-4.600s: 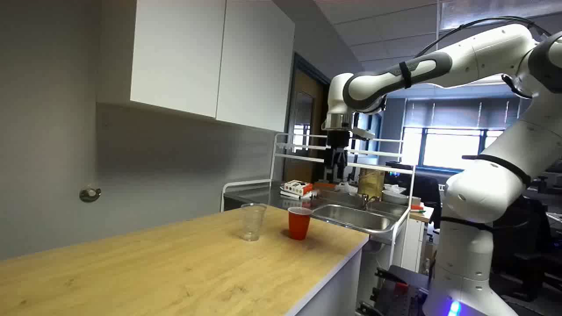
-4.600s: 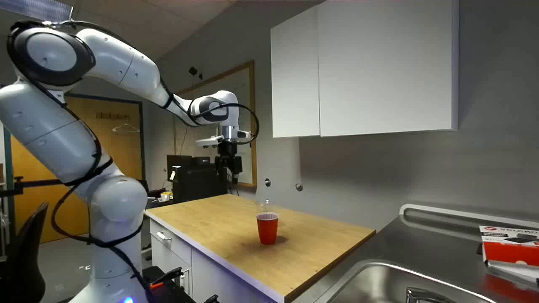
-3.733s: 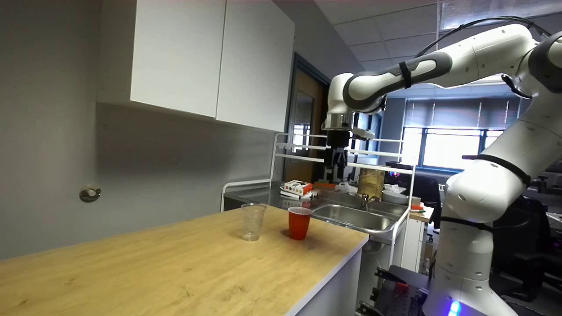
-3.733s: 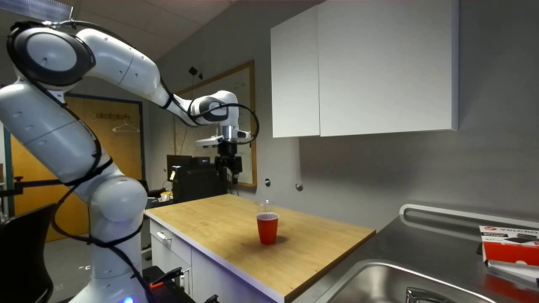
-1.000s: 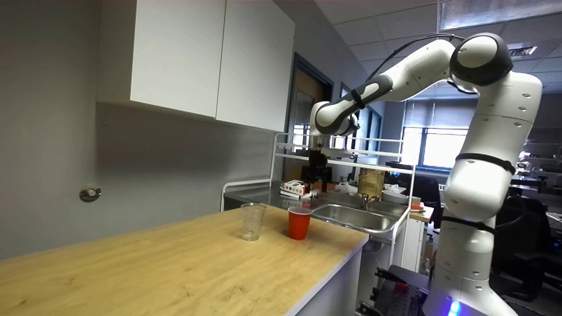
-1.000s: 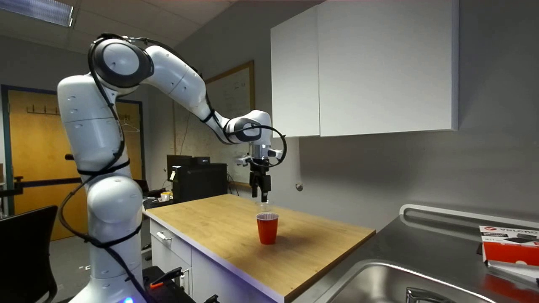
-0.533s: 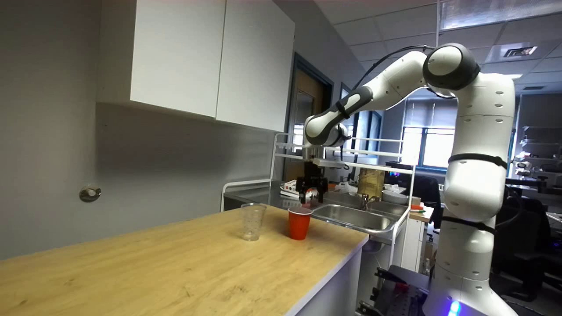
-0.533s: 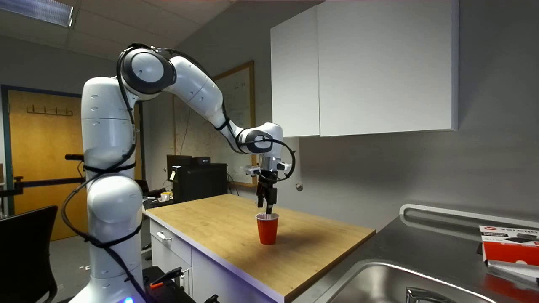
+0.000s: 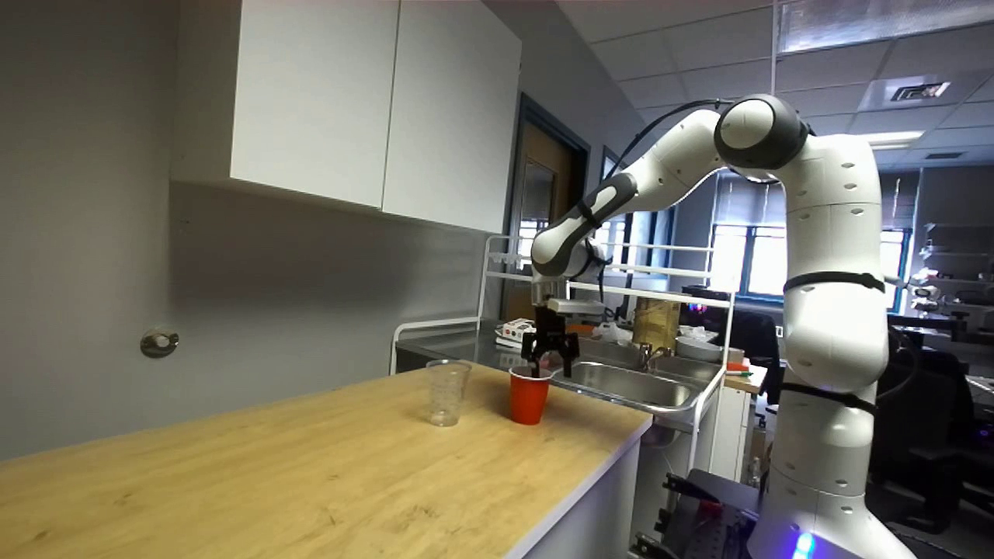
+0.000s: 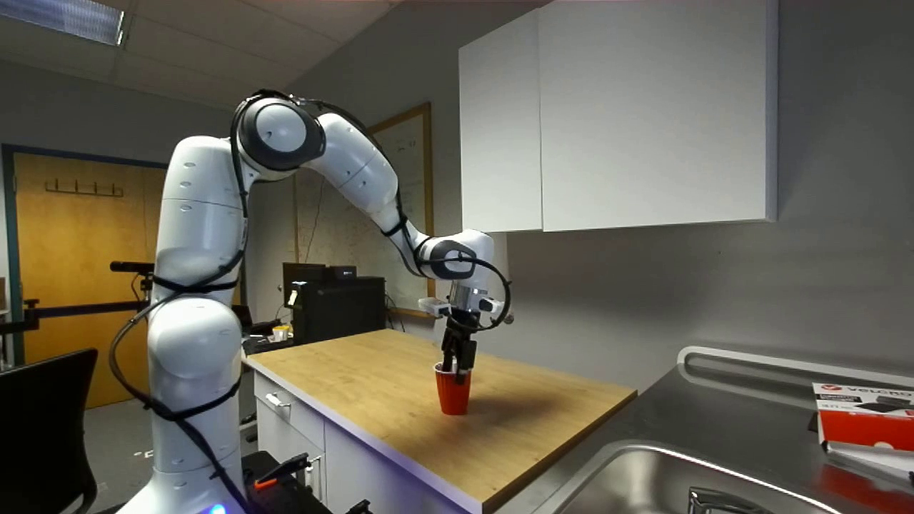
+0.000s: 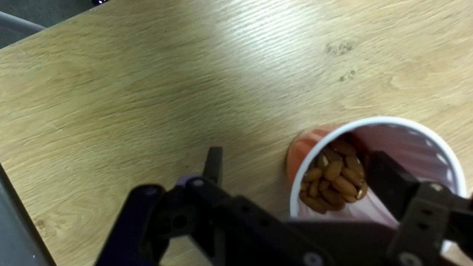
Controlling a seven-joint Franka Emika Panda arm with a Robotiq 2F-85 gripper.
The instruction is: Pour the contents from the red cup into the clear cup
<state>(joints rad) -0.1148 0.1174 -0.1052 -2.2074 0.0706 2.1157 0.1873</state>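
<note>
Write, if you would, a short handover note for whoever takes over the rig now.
Gripper: open, holding nothing; one finger over or inside the mouth of the red cup, the other outside.
Things: the red cup stands upright on the wooden counter, almonds inside; the clear cup stands apart beside it, no almonds visible in it.
Done: gripper at the red cup; nothing poured yet.
Left: grip, lift and pour into the clear cup.

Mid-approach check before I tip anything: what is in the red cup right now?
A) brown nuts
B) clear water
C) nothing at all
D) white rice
A: looking down past the rim of the red cup, the wrist view shows brown, almond-like nuts heaped inside.
</note>
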